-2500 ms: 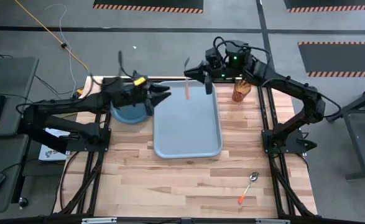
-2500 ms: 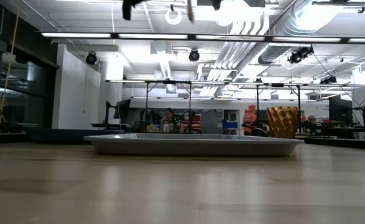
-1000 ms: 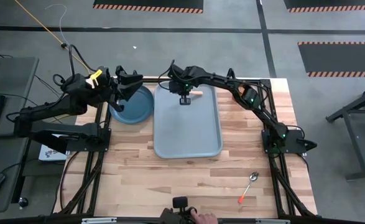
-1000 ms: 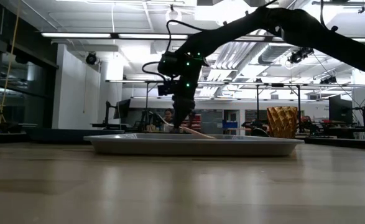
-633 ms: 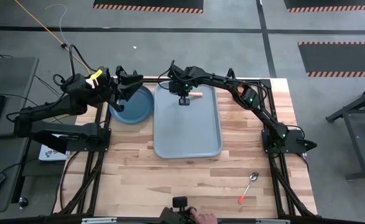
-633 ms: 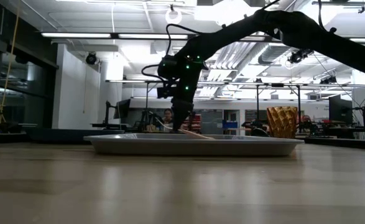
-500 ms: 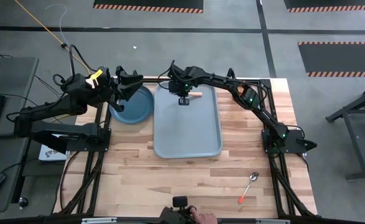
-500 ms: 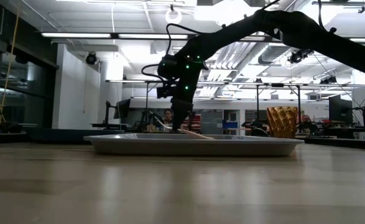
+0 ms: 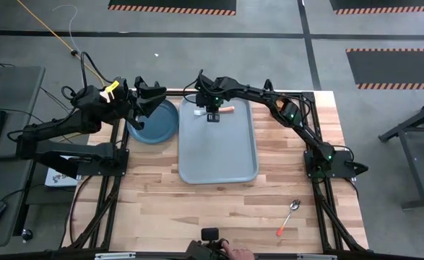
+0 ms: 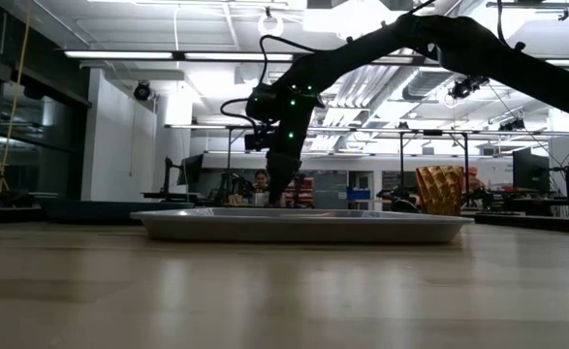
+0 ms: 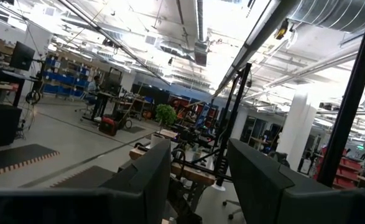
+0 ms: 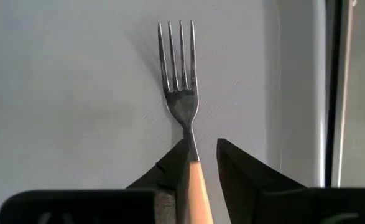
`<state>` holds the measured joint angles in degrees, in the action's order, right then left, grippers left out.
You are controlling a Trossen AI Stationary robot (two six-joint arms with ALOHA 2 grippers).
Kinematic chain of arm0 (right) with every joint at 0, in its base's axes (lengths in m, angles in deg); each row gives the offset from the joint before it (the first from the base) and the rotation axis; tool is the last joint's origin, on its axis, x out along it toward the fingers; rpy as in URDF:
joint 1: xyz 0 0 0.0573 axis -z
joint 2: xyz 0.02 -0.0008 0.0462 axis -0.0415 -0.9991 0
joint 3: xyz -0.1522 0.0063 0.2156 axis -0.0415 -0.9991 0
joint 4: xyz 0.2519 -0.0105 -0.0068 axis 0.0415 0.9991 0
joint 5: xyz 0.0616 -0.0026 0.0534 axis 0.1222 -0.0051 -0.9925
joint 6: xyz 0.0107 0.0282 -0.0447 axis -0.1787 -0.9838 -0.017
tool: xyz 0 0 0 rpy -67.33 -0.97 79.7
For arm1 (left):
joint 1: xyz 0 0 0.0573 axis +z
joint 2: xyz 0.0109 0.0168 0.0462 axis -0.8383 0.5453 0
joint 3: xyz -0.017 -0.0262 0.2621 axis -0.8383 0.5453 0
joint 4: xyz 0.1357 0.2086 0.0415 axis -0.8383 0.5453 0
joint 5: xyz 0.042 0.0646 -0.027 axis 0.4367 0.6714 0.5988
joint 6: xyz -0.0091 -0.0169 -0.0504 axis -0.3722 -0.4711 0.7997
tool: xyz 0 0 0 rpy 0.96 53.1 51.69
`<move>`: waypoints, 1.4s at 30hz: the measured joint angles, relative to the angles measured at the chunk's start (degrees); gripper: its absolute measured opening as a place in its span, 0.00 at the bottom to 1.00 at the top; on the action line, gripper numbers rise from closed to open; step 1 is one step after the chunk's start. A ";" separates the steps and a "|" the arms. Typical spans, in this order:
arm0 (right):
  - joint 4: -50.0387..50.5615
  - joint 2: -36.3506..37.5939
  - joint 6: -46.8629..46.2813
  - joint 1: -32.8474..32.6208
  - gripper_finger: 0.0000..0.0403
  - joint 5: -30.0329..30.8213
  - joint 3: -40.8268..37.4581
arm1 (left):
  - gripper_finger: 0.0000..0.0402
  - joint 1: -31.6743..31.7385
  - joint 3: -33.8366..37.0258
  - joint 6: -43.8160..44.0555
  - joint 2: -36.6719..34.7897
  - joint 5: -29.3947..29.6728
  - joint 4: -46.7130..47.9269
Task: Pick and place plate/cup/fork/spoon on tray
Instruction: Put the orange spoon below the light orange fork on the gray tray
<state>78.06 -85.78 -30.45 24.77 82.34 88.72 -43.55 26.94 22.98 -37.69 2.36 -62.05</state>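
Note:
The fork [image 9: 215, 110] lies flat at the far end of the tray [image 9: 219, 155], with its tines toward the table's left. My right gripper [image 9: 213, 114] is open just above it, and its fingers stand on either side of the salmon handle [image 12: 194, 186], just behind the neck. My left gripper [image 9: 152, 95] is open and empty, raised over the far edge of the teal plate [image 9: 154, 124], which lies on the table left of the tray. The cup [image 10: 440, 190] stands beyond the tray's far right corner. The spoon [image 9: 289, 217] lies on the table near the front right. My right gripper points down with one finger on each side of the fork's handle [image 12: 193, 177], lying across it. A gap shows between one finger [image 12: 244, 174] and the handle. The other finger [image 12: 173, 168] is close against the handle, and I cannot tell whether it touches. The fork rests on the tray.
My right arm [image 9: 269, 101] reaches across the table's far right corner, over where the cup stands. A hand [image 9: 233, 254] shows at the near edge. Bare wood lies between the tray and the near edge.
The fork's handle end stood raised above the tray's lip in the low view. It has come down, and the fork now lies flat in the tray. Its tines now show left of my right gripper in the high view.

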 joint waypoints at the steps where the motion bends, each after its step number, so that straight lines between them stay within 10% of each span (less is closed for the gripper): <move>1: 0.77 0.74 -0.11 0.21 0.18 -0.70 0.00 | 0.37 0.00 0.00 0.00 0.00 -0.01 0.00; 15: 23.22 15.53 -9.53 7.01 0.18 -23.66 -1.84 | 0.37 0.00 -0.02 -1.90 0.00 -0.01 2.69; 24: 5.21 42.40 -19.93 2.25 0.18 -24.88 -38.21 | 0.37 0.00 -0.04 -1.42 0.02 -0.02 5.55; 32: -11.76 75.90 -51.24 -12.55 0.18 -24.72 -72.56 | 0.37 0.00 -0.04 -1.38 0.02 -0.02 5.57; 42: -19.34 102.94 -108.77 -41.77 0.18 -18.17 -91.23 | 0.37 0.00 -0.04 -1.38 0.02 -0.02 5.57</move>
<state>58.72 17.16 -139.23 -17.00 64.17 -2.51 -43.55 26.90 21.61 -37.66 2.34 -56.47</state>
